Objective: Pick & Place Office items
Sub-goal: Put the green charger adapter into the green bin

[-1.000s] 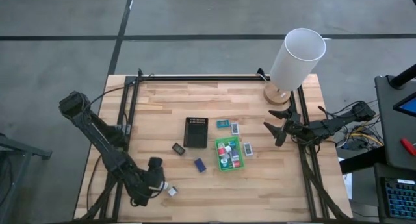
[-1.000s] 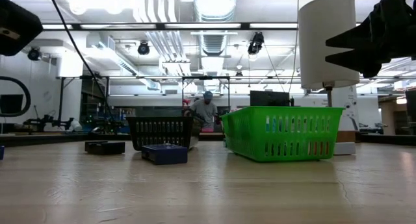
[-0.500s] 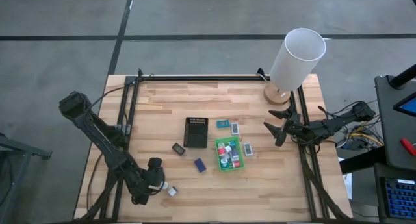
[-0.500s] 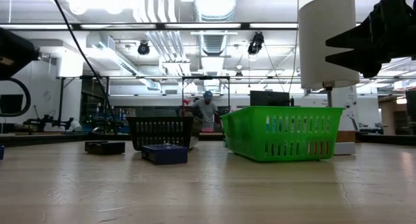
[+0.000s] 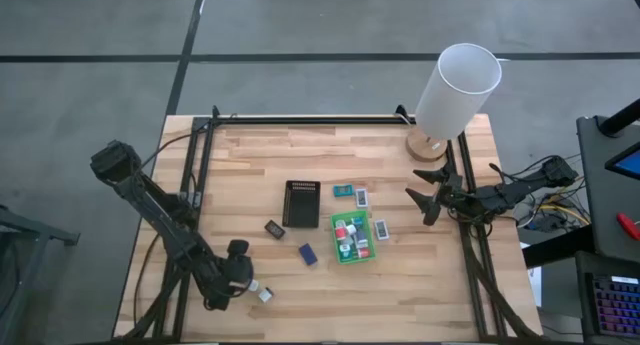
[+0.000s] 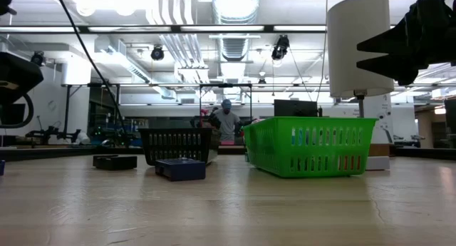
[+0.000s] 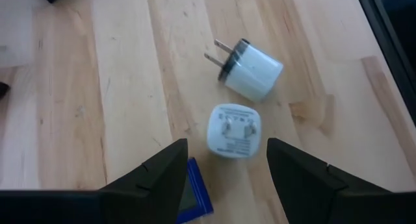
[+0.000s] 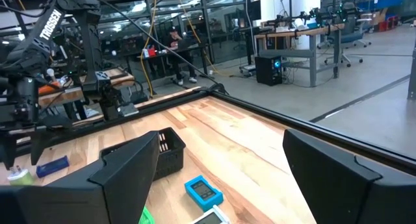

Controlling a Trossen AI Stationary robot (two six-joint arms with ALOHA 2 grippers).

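Two white plug adapters lie on the wood near the table's near left corner: one (image 7: 250,68) on its side with its prongs showing, one (image 7: 233,131) with its prong face up. My left gripper (image 7: 227,147) (image 5: 243,277) hangs open, slanting down over them, a finger on either side of the nearer adapter without touching it. A small blue piece (image 7: 195,195) lies by one finger. The green tray (image 5: 351,237) holds several small items. My right gripper (image 5: 425,195) waits open at the right edge, held level.
A black ribbed tray (image 5: 300,203) stands mid-table. Loose pieces lie around the trays: a teal one (image 5: 342,191), white packets (image 5: 361,196) (image 5: 381,229), a dark blue one (image 5: 308,253), a black one (image 5: 274,228). A white lamp (image 5: 455,90) stands far right.
My left gripper has come down toward the white plug adapters at the near left, staying open and keeping its tilt. The adapters have not moved.
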